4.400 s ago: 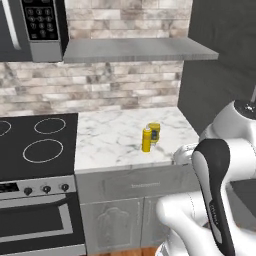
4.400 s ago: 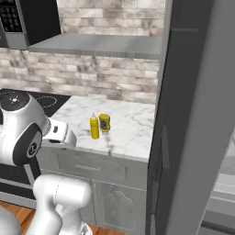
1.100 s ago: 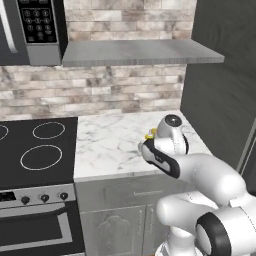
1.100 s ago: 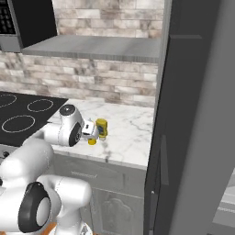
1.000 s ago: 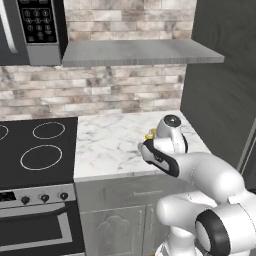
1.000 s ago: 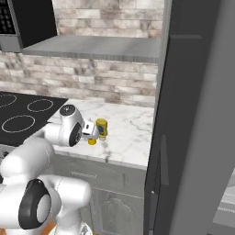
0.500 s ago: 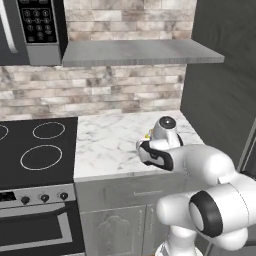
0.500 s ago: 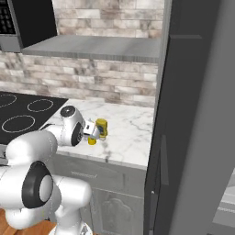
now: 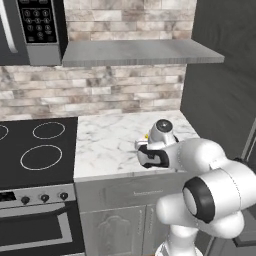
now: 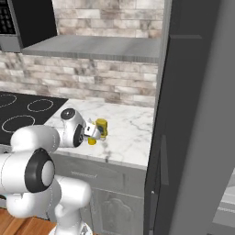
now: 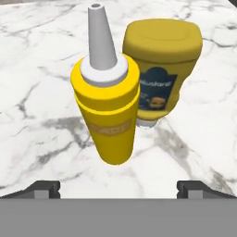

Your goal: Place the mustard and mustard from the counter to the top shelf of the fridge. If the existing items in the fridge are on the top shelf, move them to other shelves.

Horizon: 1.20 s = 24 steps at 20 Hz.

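Note:
Two mustard bottles stand side by side on the white marble counter (image 11: 41,115). The tall slim squeeze bottle (image 11: 109,111) with its pale nozzle is nearer, and the shorter darker-yellow one (image 11: 162,69) with a dark label stands close behind it and to the right. My gripper (image 11: 119,187) is open, its fingertips (image 11: 45,189) wide apart just short of the squeeze bottle, holding nothing. In the right base view the gripper (image 10: 95,133) sits level with the bottles (image 10: 101,126). The fridge (image 10: 197,114) stands right of the counter (image 10: 131,133); its top shelf and the existing items are hidden.
A black stovetop (image 9: 35,150) lies left of the counter (image 9: 105,140), with an oven front below. A microwave (image 9: 37,25) and a grey shelf (image 9: 135,50) hang above against the brick wall. The fridge's dark side bounds the counter on the right.
My hand has edged a little closer to the bottles and the arm has folded in behind it. The jaws stay open and the bottles have not moved.

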Tool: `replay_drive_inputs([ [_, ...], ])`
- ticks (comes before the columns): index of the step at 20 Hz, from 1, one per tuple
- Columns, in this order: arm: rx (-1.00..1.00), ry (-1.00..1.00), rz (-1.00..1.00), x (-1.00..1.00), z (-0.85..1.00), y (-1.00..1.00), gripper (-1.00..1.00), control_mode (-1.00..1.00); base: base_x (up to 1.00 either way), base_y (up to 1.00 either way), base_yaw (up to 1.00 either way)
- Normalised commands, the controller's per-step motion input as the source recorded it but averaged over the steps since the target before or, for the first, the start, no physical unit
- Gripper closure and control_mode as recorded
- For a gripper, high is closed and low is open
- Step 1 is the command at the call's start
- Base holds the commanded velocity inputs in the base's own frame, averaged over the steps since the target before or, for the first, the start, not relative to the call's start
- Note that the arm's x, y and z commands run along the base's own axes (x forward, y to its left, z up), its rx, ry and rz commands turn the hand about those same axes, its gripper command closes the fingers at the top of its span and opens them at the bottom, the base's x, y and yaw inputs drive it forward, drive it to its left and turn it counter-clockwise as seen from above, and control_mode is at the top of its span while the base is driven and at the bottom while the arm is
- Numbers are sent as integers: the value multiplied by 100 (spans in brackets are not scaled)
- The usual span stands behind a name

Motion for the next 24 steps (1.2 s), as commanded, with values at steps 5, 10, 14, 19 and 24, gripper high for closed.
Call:
replay_drive_inputs([
  [5, 0, 0, -4, 20, 0, -2, -100, -100, 0, 0, 0],
  [10, 0, 0, -2, 17, 0, -3, -100, -100, 0, 0, 0],
  [14, 0, 0, -1, 11, -1, -2, -100, -100, 0, 0, 0],
  [19, 0, 0, -1, 12, -3, 0, -100, -100, 0, 0, 0],
  [24, 0, 0, -2, 13, -3, 0, -100, -100, 0, 0, 0],
])
